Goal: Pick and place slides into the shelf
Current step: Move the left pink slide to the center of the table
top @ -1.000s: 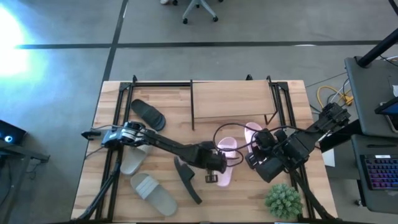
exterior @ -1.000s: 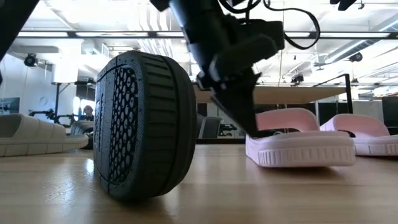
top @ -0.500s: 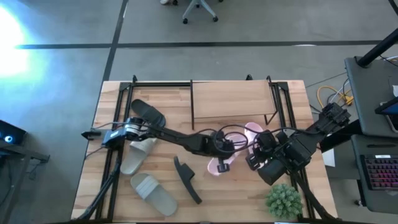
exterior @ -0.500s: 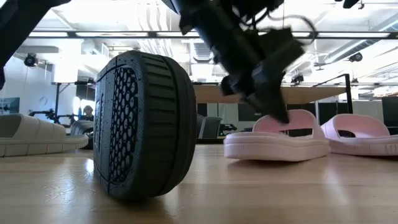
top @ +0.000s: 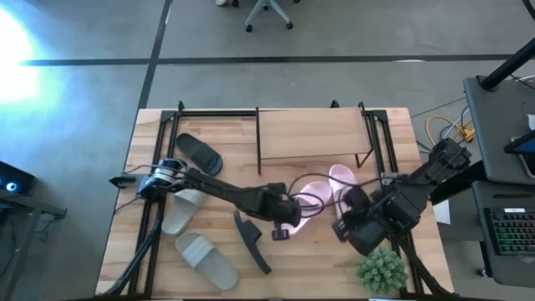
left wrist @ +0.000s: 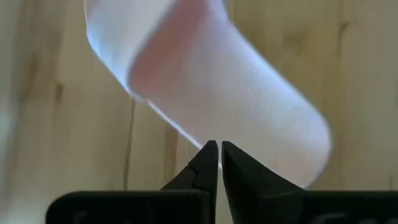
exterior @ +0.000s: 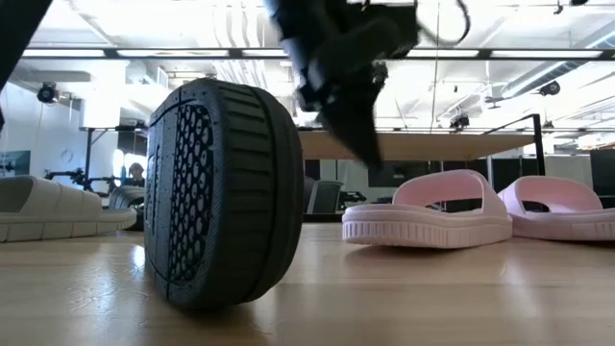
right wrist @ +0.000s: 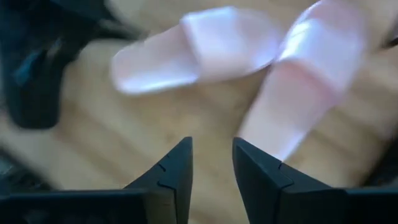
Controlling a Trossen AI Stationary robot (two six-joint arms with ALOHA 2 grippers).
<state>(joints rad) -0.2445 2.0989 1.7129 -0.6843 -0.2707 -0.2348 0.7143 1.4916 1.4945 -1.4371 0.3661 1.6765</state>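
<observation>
Far left on the wooden table (top: 393, 134): two pale grey slides, one (top: 181, 209) at about nine o'clock from table centre, the other (top: 206, 259) toward seven o'clock near the front edge. In the low view, a grey pair (exterior: 58, 207) flat on the wood at the left edge.

Up at ten o'clock: one black slide (top: 199, 154) lying flat, close to the shelf's left end. The other black slide (top: 251, 242) tipped on its side near six o'clock from table centre; seen up close in the low view as a dark ribbed sole (exterior: 223, 190) standing on edge.

Left gripper (top: 282, 222) at the centre of the table, just left of the near pink slide (top: 306, 203). Fingers (left wrist: 205, 167) pressed together in the left wrist view, pinching nothing, with the pink slide's footbed right beyond the tips. Cannot tell from the blur whether tips and footbed touch.

Shelf (top: 311, 134) at twelve o'clock at the back of the table, its light board bare.

Both pink slides resting flat on the wood in front of the shelf's right half, at about three o'clock from the left gripper; the second one (top: 343, 186) beside the first, toes nearly meeting.

Right gripper (top: 344, 227) at about four o'clock from table centre, close to the pink pair. Fingers (right wrist: 177, 168) spread apart, holding nothing, aimed at the pink slides.

A small green plant (top: 381, 269) at five o'clock near the front right corner.
</observation>
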